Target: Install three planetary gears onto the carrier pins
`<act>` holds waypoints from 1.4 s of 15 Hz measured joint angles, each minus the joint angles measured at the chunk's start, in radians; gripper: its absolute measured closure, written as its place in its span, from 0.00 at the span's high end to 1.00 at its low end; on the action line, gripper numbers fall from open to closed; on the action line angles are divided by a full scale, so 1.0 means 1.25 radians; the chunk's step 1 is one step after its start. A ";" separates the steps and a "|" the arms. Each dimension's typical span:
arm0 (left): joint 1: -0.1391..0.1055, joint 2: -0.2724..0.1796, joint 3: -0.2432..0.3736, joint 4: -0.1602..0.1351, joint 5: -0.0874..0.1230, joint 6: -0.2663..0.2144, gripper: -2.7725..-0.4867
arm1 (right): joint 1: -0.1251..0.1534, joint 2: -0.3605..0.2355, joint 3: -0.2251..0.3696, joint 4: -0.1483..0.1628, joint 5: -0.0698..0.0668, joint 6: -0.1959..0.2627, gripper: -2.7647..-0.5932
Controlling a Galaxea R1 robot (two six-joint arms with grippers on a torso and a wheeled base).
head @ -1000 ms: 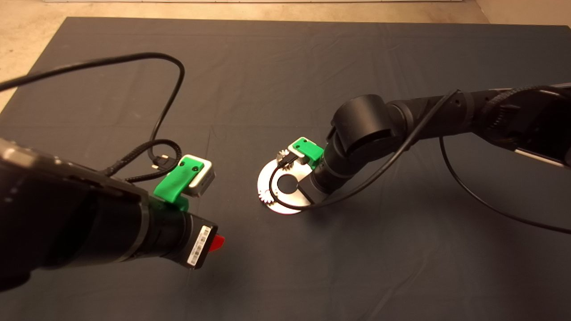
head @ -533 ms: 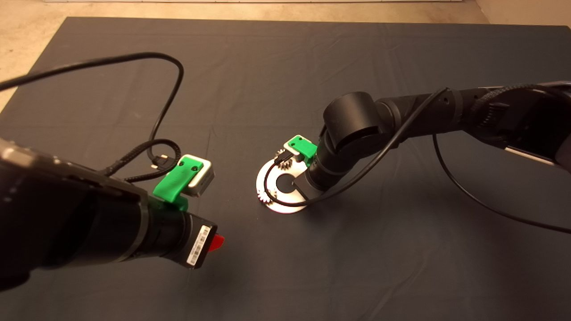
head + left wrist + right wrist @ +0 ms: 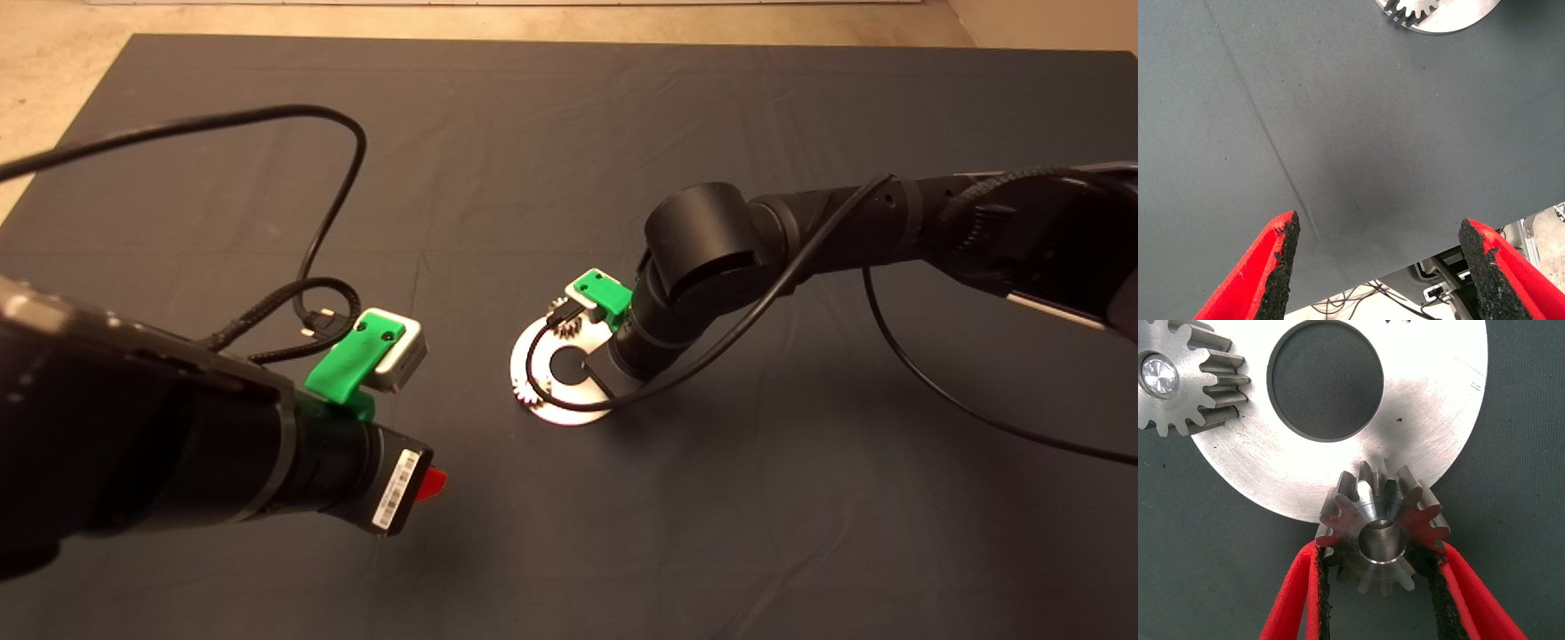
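Observation:
A shiny round plate (image 3: 558, 407) with a centre hole lies mid-mat. Two planetary gears (image 3: 566, 326) (image 3: 526, 388) show on it in the head view. My right arm reaches over the plate and hides its gripper there. In the right wrist view, my right gripper (image 3: 1379, 550) is shut on a third gear (image 3: 1381, 530) at the plate's rim (image 3: 1431, 400). Whether a carrier pin sits in its hole I cannot tell. Another gear (image 3: 1185, 383) sits on a pin (image 3: 1158, 375). My left gripper (image 3: 1378, 223) hovers open over bare mat, left of the plate (image 3: 1451, 17).
A black cable (image 3: 329, 204) loops over the mat behind the left arm. Another cable (image 3: 942, 391) hangs from the right arm. The mat's far edge meets the beige floor (image 3: 267, 18).
The right arm shifted slightly left over the plate, which moved a little with it, then held still. The left arm has not moved.

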 joint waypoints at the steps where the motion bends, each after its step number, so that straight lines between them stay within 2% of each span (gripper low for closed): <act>1: 0.000 0.000 0.000 0.000 0.000 0.000 0.50 | 0.000 0.000 0.000 0.000 0.001 0.000 0.10; 3: 0.000 0.000 0.000 0.000 0.000 0.000 0.50 | -0.002 -0.004 0.001 0.000 0.006 0.000 0.10; 5: 0.000 0.000 0.000 0.000 0.000 0.000 0.50 | -0.024 -0.008 -0.011 -0.015 0.015 0.000 0.10; 6: 0.000 0.000 0.000 0.000 0.000 0.000 0.50 | -0.027 -0.009 -0.012 -0.016 0.018 0.000 0.11; 12: 0.000 0.000 0.000 0.000 0.000 0.000 0.50 | -0.025 -0.009 -0.012 -0.016 0.018 0.000 0.14; 14: 0.000 0.000 0.000 0.000 0.000 0.000 0.50 | -0.025 -0.009 -0.012 -0.016 0.018 0.000 0.18; 18: 0.000 -0.002 0.000 0.000 0.000 0.000 0.50 | -0.017 -0.014 -0.001 -0.018 0.023 0.000 0.20; 21: 0.000 -0.002 0.000 0.000 0.000 0.001 0.50 | -0.017 -0.027 0.019 -0.018 0.025 0.001 0.30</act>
